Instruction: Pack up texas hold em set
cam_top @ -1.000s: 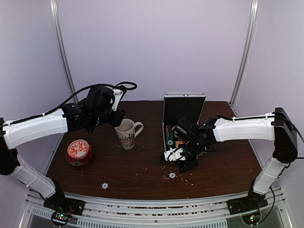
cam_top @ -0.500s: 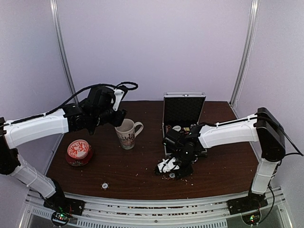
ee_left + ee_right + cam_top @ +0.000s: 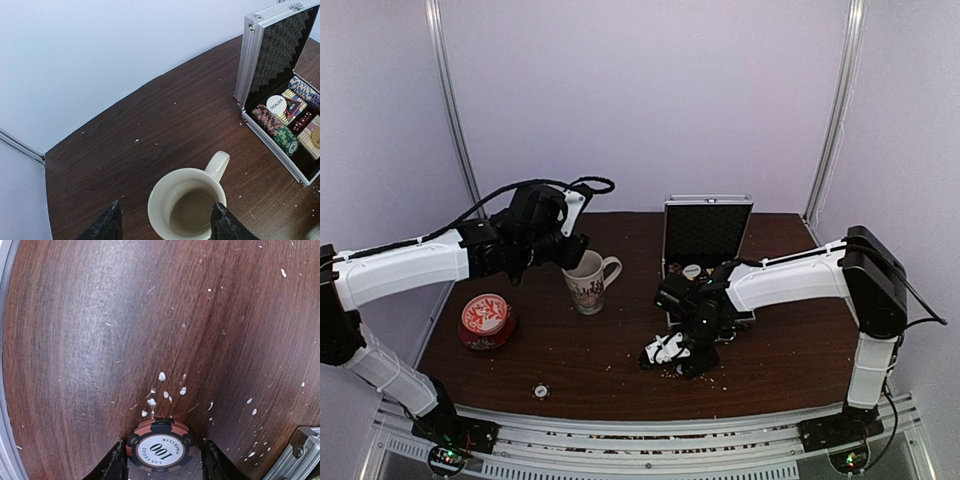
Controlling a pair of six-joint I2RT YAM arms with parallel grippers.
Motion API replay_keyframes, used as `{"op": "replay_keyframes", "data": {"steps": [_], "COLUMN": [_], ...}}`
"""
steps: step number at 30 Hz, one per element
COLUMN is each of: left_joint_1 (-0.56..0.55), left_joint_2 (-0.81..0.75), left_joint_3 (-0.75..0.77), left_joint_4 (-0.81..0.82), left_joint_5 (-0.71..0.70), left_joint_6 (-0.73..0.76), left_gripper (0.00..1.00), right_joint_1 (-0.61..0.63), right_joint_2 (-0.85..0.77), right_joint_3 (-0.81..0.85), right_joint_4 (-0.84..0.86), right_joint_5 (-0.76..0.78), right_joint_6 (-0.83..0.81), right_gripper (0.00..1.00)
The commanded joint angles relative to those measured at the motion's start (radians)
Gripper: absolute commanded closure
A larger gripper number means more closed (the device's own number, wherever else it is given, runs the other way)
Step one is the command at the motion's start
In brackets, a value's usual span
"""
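Right gripper (image 3: 162, 461) had dropped lower and swung left since a second before; jaws open, astride the 100 chip (image 3: 161, 446). Chip flat on table (image 3: 75, 340), near front of open case (image 3: 708, 232). Left gripper (image 3: 165, 226) open over mug (image 3: 165, 197), barely shifted.

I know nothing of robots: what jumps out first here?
An open silver case stands at the back of the table, with rows of poker chips and a white dealer button inside. In front of it, the right gripper straddles a loose chip marked 100, while the left gripper hovers open over a white mug.
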Motion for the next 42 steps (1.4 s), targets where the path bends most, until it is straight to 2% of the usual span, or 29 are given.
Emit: {"op": "replay_keyframes", "data": {"steps": [1, 11, 16, 21, 25, 32, 42], "left_joint_1": [-0.001, 0.0, 0.0, 0.0, 0.0, 0.0, 0.0], "left_joint_2": [0.01, 0.017, 0.017, 0.017, 0.012, 0.012, 0.023], "left_joint_3": [0.021, 0.026, 0.026, 0.029, 0.029, 0.029, 0.033], "left_joint_4": [0.024, 0.018, 0.017, 0.013, 0.014, 0.013, 0.008], "left_joint_5": [0.024, 0.028, 0.025, 0.026, 0.026, 0.033, 0.04], "left_joint_6": [0.009, 0.01, 0.01, 0.011, 0.011, 0.01, 0.008], "left_gripper": [0.39, 0.39, 0.39, 0.39, 0.39, 0.39, 0.39], "right_joint_1": [0.007, 0.006, -0.008, -0.078, -0.178, -0.357, -0.412], "right_joint_2": [0.028, 0.021, -0.05, -0.143, -0.209, -0.284, -0.334], "right_joint_3": [0.023, 0.027, 0.033, 0.032, 0.011, -0.047, -0.18], "right_joint_4": [-0.017, -0.039, -0.067, -0.095, -0.077, 0.042, 0.206], "right_joint_5": [-0.027, -0.019, -0.045, -0.071, -0.066, 0.051, 0.267], "right_joint_6": [0.008, 0.031, 0.054, 0.077, 0.118, 0.196, 0.221], "right_gripper": [0.51, 0.65, 0.69, 0.7, 0.7, 0.69, 0.69]}}
